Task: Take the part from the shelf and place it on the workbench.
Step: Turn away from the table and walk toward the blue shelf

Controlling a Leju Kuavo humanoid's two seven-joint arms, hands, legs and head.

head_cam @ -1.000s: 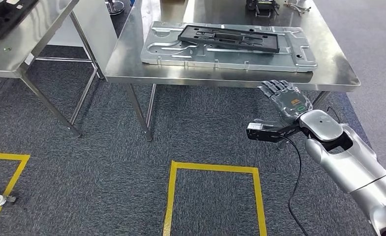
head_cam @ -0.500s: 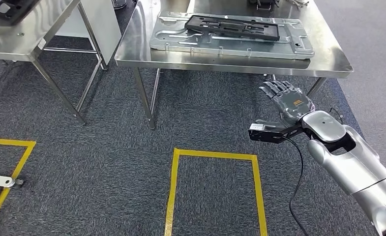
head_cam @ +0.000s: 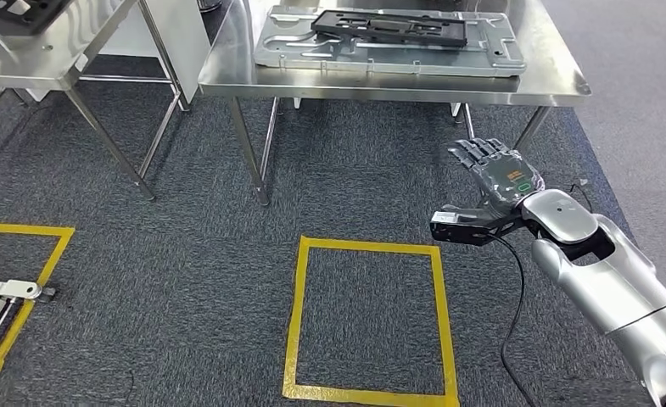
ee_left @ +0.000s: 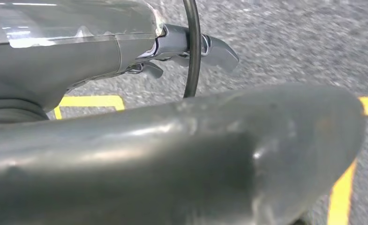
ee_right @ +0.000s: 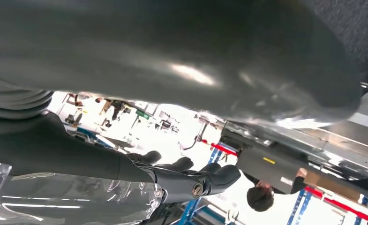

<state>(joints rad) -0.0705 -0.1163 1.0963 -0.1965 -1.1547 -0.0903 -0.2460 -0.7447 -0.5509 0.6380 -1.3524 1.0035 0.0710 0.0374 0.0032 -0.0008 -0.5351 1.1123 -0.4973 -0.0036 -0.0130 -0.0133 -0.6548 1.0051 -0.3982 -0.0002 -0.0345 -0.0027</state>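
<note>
My right hand (head_cam: 496, 172) is dark grey with a small green mark on its back, and my arm (head_cam: 605, 284) is silver. The part (head_cam: 390, 26) is black, lying on a pale silver plate (head_cam: 492, 52) on the shiny steel workbench (head_cam: 397, 83). The carpet (head_cam: 185, 254) is speckled dark grey, crossed by yellow tape (head_cam: 295, 314).

Steel desk (head_cam: 397, 85) ahead of us

On it we see a grey metal plate (head_cam: 499, 61) with a black part (head_cam: 388, 27) lying flat on top; grey carpet floor (head_cam: 185, 246) carries yellow tape squares (head_cam: 367, 318).
</note>
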